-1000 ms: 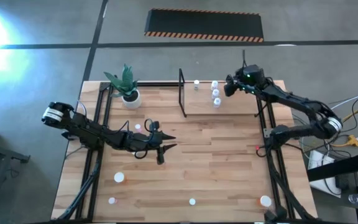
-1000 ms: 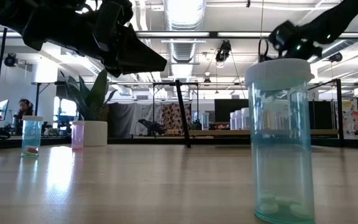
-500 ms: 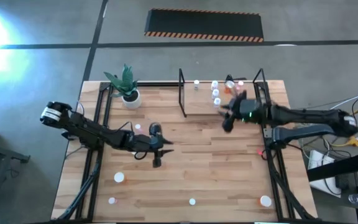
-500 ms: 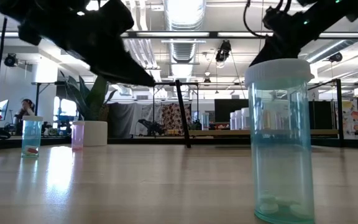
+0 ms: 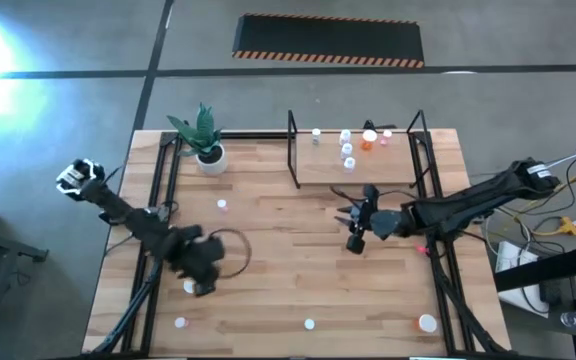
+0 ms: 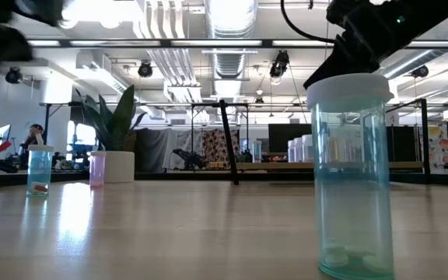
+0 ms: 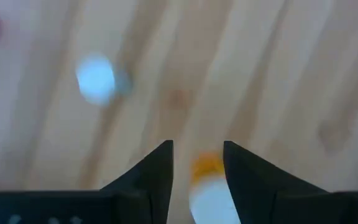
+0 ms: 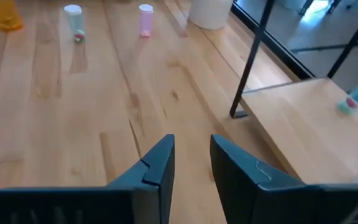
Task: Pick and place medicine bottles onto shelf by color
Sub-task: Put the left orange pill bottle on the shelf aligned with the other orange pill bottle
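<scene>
The left gripper (image 5: 196,283) hangs open over an orange bottle (image 7: 207,186) near the table's (image 5: 298,270) front left, fingers parted either side of its cap. The right gripper (image 5: 353,228) hovers empty mid-table, fingers slightly apart, just before the shelf (image 5: 388,170), which holds 6 bottles.

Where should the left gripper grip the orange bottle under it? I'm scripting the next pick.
Judging by the left wrist view, the orange bottle stands upright, white cap up. Come straight down with the left gripper and pinch the round body just under the cap.
</scene>
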Robot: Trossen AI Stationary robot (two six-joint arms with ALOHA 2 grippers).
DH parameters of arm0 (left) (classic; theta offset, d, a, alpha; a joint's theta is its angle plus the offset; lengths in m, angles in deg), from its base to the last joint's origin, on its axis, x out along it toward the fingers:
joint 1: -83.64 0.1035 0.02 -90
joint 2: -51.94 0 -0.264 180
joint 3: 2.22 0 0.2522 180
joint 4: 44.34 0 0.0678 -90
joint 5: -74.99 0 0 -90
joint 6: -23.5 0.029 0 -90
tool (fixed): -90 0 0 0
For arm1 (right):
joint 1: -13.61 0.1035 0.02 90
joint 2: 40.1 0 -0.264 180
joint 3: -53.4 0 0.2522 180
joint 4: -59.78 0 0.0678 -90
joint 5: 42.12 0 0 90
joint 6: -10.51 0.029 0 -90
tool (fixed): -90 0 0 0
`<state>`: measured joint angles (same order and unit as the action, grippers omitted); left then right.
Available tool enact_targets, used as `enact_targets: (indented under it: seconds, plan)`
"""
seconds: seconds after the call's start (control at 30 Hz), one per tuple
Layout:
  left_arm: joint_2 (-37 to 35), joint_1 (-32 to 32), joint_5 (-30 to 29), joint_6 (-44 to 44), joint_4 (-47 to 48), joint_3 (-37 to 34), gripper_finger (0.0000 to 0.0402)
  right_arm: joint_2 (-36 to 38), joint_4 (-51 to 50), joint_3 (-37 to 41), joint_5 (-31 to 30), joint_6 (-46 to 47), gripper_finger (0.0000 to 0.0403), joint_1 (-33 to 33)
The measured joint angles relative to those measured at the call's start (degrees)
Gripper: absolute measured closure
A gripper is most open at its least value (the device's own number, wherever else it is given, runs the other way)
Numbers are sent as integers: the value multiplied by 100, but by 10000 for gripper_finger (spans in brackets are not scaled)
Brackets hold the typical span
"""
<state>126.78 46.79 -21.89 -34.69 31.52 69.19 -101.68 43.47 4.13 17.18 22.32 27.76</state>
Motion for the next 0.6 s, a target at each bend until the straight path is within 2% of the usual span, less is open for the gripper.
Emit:
enact_targets:
  seconds: [0.13, 0.3, 0.37, 0.47, 0.53, 0.6]
  plan:
    - [-85, -916, 225, -1371, 286, 93, 279, -103, 180, 0, -11, -277, 324, -2]
    - [-39, -1732, 205, -1611, -54, -91, 279, -37, 197, -2, -47, -432, 337, -2]
    - [10, -1831, 238, -1603, -15, -208, 279, 13, 199, -2, -50, -500, 339, -2]
    - [66, -1824, 622, -2010, -19, -428, 275, 74, 193, -4, -52, -542, 339, -2]
    - [83, -1832, 930, -2270, -2, -552, 263, 94, 203, -4, -54, -586, 338, -2]
    - [86, -1839, 999, -2461, -120, -671, 243, 109, 202, -4, -54, -637, 338, -2]
